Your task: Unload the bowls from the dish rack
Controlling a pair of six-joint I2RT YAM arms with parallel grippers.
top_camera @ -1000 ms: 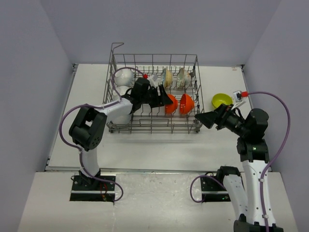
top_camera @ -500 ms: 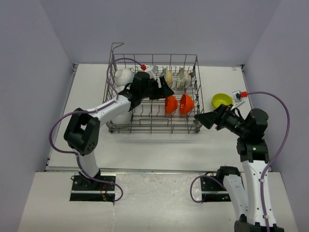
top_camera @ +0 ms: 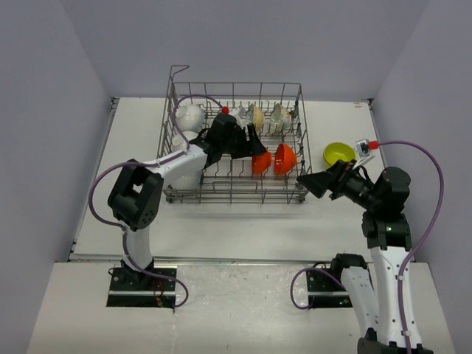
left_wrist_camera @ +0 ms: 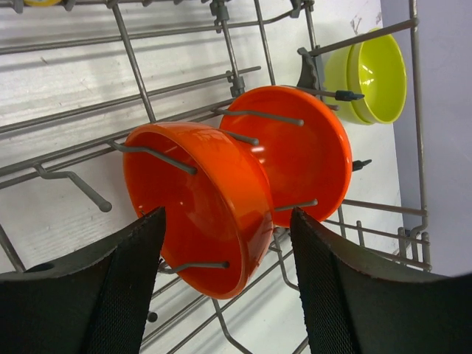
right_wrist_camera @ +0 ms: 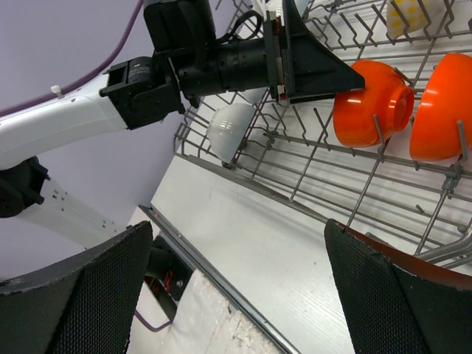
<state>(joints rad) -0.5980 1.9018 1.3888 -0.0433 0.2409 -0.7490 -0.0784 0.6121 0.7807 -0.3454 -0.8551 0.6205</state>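
Left gripper [left_wrist_camera: 226,217] open, an orange bowl [left_wrist_camera: 193,193] on edge in the dish rack [top_camera: 234,87] between its jaw tips; right gripper [right_wrist_camera: 237,240] wide open, empty, by the rack's near-right corner.

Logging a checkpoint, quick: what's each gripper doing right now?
Left gripper: open, straddling the nearer orange bowl, not gripping.
Right gripper: open, empty.

Left arm [top_camera: 173,168] and right arm [top_camera: 391,269] each present white link shells, black joint housings, looping purple cables [top_camera: 402,141], black base plates [top_camera: 140,284], and broad black fingers [left_wrist_camera: 125,295] with mesh-textured pads.
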